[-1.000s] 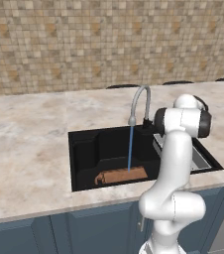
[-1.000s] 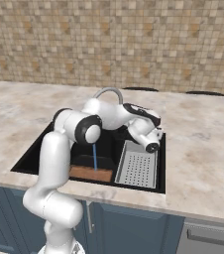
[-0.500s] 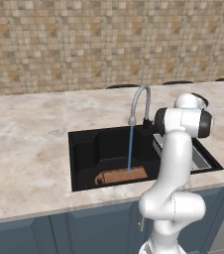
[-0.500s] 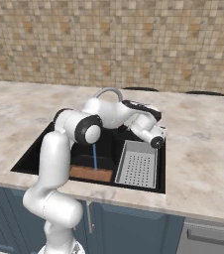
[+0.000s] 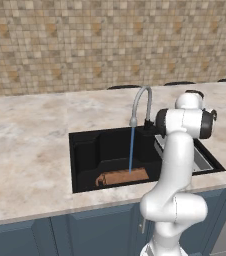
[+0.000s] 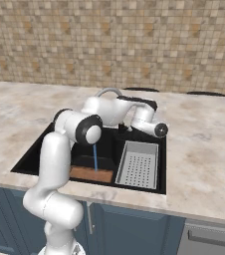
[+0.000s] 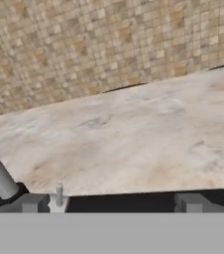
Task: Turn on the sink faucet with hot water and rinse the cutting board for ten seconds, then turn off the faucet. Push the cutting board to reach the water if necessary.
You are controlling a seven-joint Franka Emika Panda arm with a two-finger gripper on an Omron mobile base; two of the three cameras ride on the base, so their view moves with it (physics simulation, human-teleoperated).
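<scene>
Currently the slim grey metal gooseneck faucet point(image 5: 142, 102) arches over the large black recessed sink point(image 5: 92, 150); from its spout a thin light-blue stream of water point(image 5: 131, 149) drops straight onto the flat brown wooden cutting board point(image 5: 122, 177), which lies along the near wall of the basin; in the right base view the stream point(image 6: 94, 157) strikes the board point(image 6: 90, 174) just beside a grey perforated metal tray point(image 6: 138, 170); the white arm's gripper point(image 7: 111, 203) hovers beside the faucet's dark base, its dark fingertips point(image 7: 33, 203) spread wide apart with nothing between them; beyond lies the beige marble counter point(image 7: 134, 144).
</scene>
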